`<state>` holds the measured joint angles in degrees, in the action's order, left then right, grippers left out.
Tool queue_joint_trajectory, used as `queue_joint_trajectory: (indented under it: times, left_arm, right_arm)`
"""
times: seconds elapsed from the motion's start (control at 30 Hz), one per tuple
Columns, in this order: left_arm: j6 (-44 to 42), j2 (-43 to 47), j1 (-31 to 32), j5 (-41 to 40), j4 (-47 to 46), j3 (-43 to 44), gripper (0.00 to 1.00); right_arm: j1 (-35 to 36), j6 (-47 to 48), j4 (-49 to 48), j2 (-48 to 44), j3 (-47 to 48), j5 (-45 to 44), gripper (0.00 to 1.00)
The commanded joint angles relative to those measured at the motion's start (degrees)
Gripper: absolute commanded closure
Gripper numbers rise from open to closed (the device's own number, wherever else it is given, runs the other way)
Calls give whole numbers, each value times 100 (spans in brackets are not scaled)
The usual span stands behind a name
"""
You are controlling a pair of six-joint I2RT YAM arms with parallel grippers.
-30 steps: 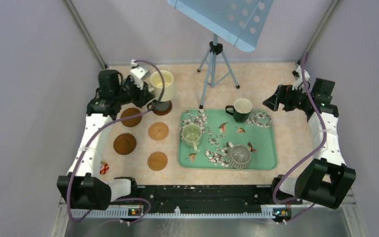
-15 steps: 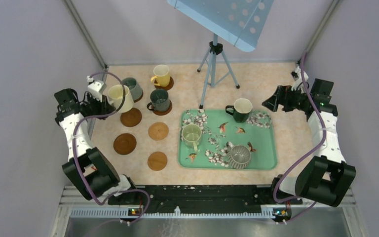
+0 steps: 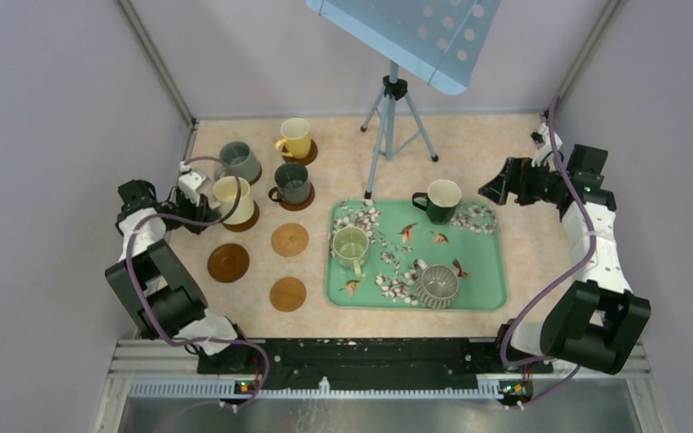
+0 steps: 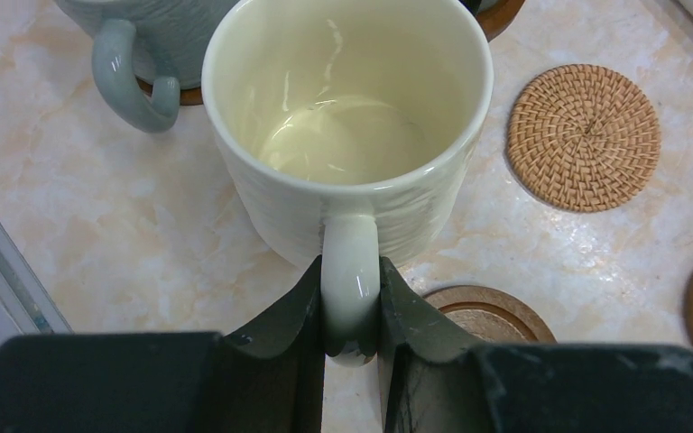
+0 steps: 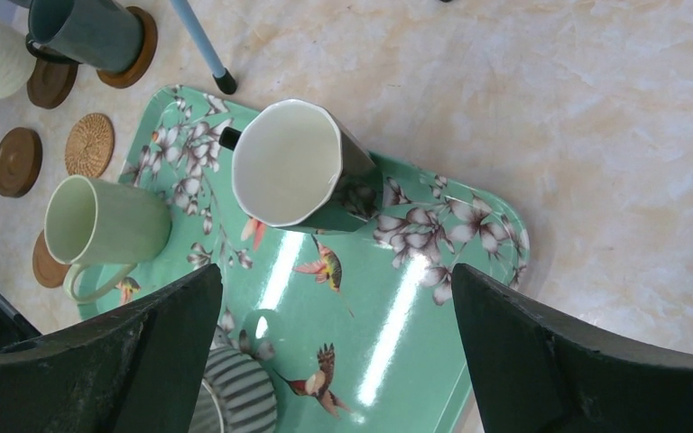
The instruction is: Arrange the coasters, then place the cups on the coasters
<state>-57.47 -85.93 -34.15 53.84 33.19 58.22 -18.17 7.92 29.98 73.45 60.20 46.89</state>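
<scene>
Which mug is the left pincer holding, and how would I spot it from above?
Start at the green floral tray and look left to four mugs grouped there. The one nearest the arms' bases, its handle pinched in the left pincer, is the cream mug. It alone is pale cream; beside it stand the grey mug, dark green mug and yellow mug.

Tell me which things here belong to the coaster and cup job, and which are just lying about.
Job: coasters; mugs, including the cream mug held by the left gripper.
Lying about: green floral tray; tripod; blue panel.
</scene>
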Motion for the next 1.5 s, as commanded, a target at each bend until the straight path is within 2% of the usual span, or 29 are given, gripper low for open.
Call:
queue_joint_trajectory:
  times: [0.0,0.57,0.93,1.07,1.27,1.47]
  left_arm:
    - [-697,-99,-99,916,-499,50,100]
    - [-1443,-915,-377,1289,-61,349,99]
    - [-1467,-1198,-381,1264,-288,371,91]
    - [-1478,-1301,-373,1259,-261,396,85]
    - [-1478,-1375,-375,1058,-314,405,69]
    - [-1542,-1419,-374,930,-255,445,60]
  right_arm:
    - [-37,113,-119,9,-36,109,4]
    - [-37,131,-115,64,-57,101,4]
    - [-32,130,-114,71,-45,98,4]
    - [-35,122,-106,73,-47,100,4]
    - [-37,121,-111,73,-44,109,4]
    - [-37,122,-110,64,-51,106,4]
